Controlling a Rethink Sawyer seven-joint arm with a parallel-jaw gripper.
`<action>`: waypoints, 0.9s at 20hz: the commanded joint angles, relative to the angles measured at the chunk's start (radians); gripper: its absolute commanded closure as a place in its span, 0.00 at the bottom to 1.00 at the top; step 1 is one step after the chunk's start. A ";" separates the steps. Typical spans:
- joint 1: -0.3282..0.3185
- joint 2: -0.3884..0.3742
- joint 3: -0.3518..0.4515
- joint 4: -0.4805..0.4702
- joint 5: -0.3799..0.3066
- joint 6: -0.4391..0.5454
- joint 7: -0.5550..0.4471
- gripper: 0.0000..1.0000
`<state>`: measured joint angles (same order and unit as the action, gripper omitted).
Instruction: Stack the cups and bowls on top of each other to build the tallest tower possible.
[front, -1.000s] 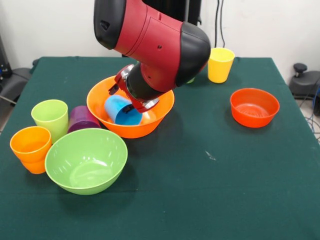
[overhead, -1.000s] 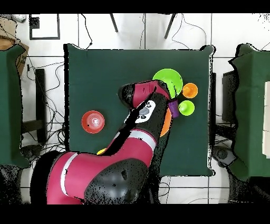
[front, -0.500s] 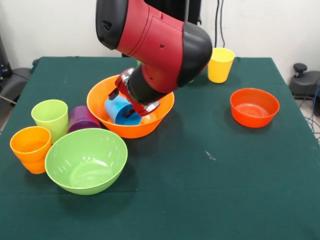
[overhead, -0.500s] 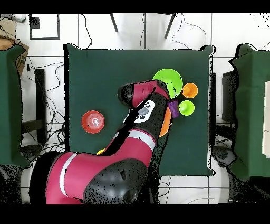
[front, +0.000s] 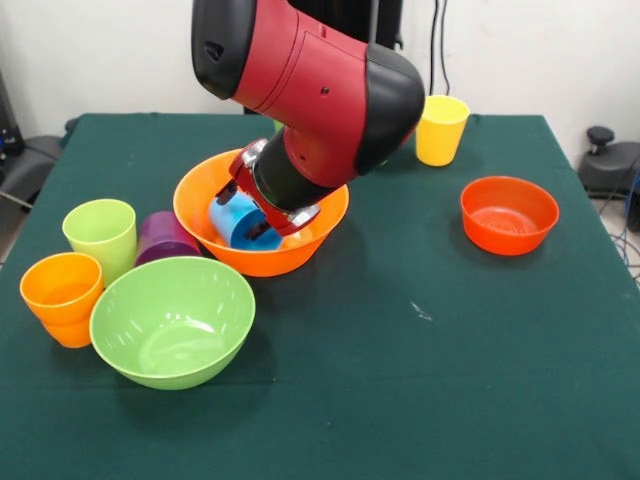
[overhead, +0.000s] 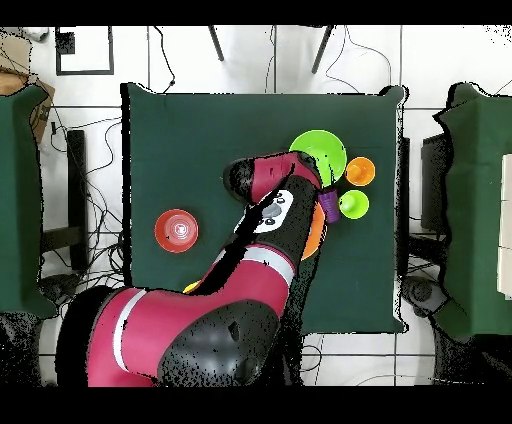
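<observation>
From the front, my gripper (front: 262, 212) reached into the large orange bowl (front: 205, 200) at the blue cup (front: 238, 222), jaw state unclear; overhead, my arm (overhead: 265, 215) hid both.

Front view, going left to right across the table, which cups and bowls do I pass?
orange cup → lime cup → purple cup → blue cup, lying in the large orange bowl → yellow cup → red-orange bowl. The lime-green bowl overlaps several, so it is left out.
</observation>
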<state>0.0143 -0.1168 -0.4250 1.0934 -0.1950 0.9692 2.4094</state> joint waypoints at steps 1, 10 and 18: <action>-0.006 0.022 0.110 0.048 -0.034 -0.069 -0.035 0.00; -0.002 0.023 0.108 0.049 -0.034 -0.070 -0.029 0.00; -0.001 0.023 0.111 0.047 -0.041 -0.059 -0.039 1.00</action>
<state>0.0120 -0.1237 -0.4304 1.0943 -0.2037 0.9698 2.4092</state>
